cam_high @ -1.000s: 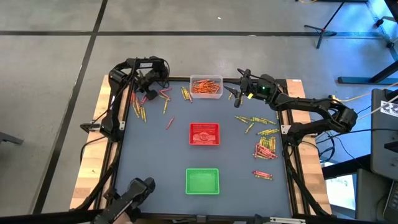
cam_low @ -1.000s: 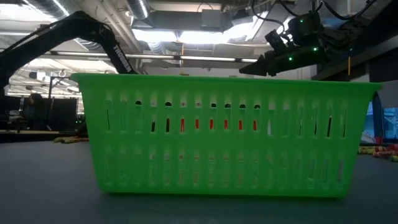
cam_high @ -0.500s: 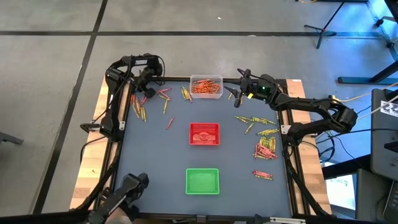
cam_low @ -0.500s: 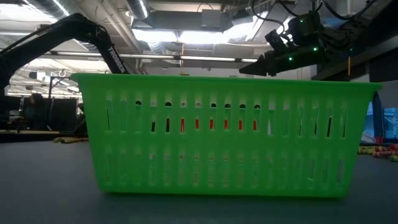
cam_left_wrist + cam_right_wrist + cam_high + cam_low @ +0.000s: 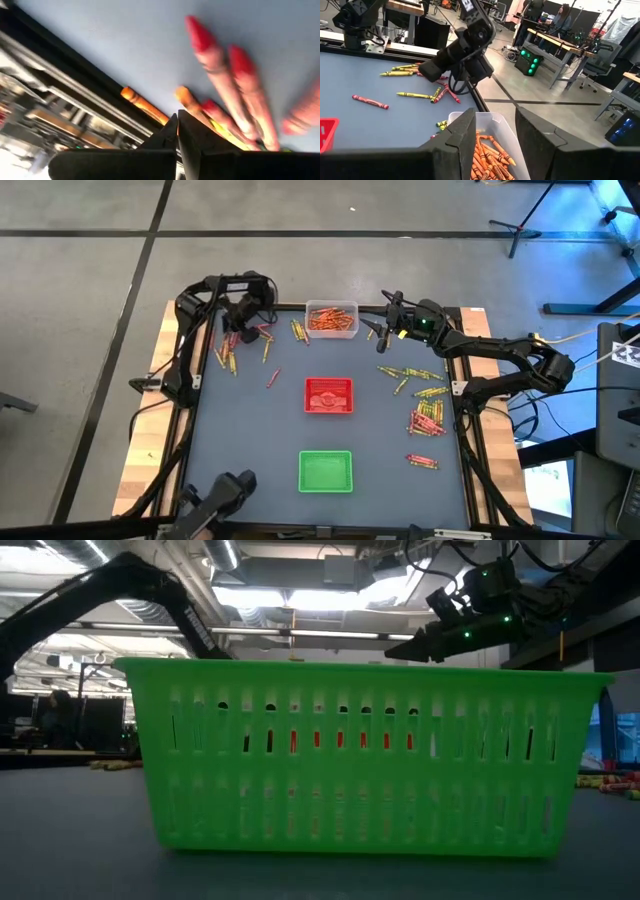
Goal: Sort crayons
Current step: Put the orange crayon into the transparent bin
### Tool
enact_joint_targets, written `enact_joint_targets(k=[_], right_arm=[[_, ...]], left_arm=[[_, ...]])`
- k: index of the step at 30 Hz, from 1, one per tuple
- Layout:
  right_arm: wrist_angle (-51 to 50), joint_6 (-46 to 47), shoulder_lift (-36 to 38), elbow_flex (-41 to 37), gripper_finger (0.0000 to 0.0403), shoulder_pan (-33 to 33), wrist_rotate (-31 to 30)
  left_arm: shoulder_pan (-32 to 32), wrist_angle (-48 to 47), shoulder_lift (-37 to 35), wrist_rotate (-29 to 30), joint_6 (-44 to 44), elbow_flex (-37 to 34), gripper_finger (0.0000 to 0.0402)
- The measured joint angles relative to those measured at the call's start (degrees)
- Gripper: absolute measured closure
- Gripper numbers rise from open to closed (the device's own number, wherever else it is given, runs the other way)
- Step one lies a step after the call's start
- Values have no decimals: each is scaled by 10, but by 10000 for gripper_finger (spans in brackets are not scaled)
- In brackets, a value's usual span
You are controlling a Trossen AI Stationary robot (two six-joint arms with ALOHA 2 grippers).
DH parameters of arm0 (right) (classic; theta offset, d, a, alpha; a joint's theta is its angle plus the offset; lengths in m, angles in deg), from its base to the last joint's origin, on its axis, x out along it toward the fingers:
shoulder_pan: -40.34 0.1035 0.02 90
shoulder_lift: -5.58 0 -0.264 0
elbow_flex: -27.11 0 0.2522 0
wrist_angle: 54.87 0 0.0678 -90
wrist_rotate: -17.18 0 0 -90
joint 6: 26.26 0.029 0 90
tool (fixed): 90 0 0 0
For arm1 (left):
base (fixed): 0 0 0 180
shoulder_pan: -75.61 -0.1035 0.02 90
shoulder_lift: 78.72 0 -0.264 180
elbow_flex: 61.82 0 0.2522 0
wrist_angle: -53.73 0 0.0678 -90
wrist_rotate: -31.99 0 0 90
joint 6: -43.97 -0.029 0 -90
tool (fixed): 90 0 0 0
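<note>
Crayons lie scattered on the grey table: red and olive ones at the far left (image 5: 228, 352), and a mixed lot on the right (image 5: 425, 415). Orange crayons fill the clear tray (image 5: 331, 318) at the far edge. My left gripper (image 5: 243, 326) is shut and points steeply down at the far-left crayons. In the left wrist view its tips (image 5: 177, 120) stand right at an orange crayon (image 5: 192, 105) and some red ones (image 5: 220, 75). My right gripper (image 5: 380, 318) hovers open and level beside the clear tray (image 5: 490, 125), with nothing between its fingers. My left gripper's shut fingertips (image 5: 170, 131) stand against the near end of an orange crayon (image 5: 185, 96) that lies on the table. The fingers themselves hide the spot, so I cannot tell whether they touch it.
A red tray (image 5: 328, 395) sits mid-table, and a green tray (image 5: 326, 471) near the front edge fills most of the low view (image 5: 365, 755). The table's dark raised rim (image 5: 75, 75) runs close behind the left gripper. Bare grey surface lies between the trays and the crayon piles.
My left gripper has swung a little toward the table's left edge, then come back to the right over the far-left crayons, rolling slightly. It has stayed shut. The right arm has kept still.
</note>
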Motion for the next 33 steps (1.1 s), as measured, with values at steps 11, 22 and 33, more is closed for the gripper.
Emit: enact_joint_targets(k=[11,22,33], right_arm=[[-13,0,0,0,265,0,0],[-31,0,0,0,265,0,0],[-29,0,0,0,265,0,0]], left_arm=[[37,-6,-81,46,49,0,394],[-19,92,-123,19,51,-86,320],[-32,257,-223,-33,13,-215,321]])
